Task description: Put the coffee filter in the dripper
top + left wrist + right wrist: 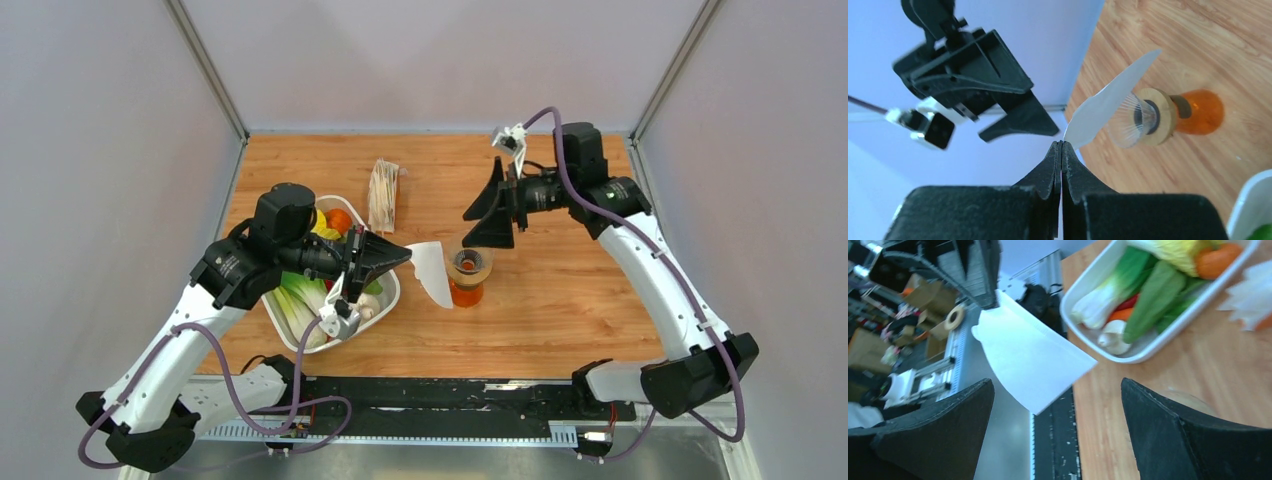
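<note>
My left gripper [402, 257] is shut on one edge of the coffee filter [430, 272], a flat white paper fan held in the air just left of the dripper [468, 264]. The clear dripper with its tan ring collar sits on an orange glass vessel [465, 293]. In the left wrist view the filter [1108, 100] sticks up from the closed fingertips [1061, 144] and overlaps the dripper [1143, 119]. My right gripper [468, 228] hovers open just above and behind the dripper. Its view shows the filter [1028, 355] ahead of its wide-apart jaws [1057, 385], which hold nothing.
A white tray [385, 300] of vegetables lies under the left arm. A wrapped bundle of wooden sticks [384, 195] lies behind it. The wooden tabletop [560, 300] extends right of the vessel. Grey walls enclose the table on three sides.
</note>
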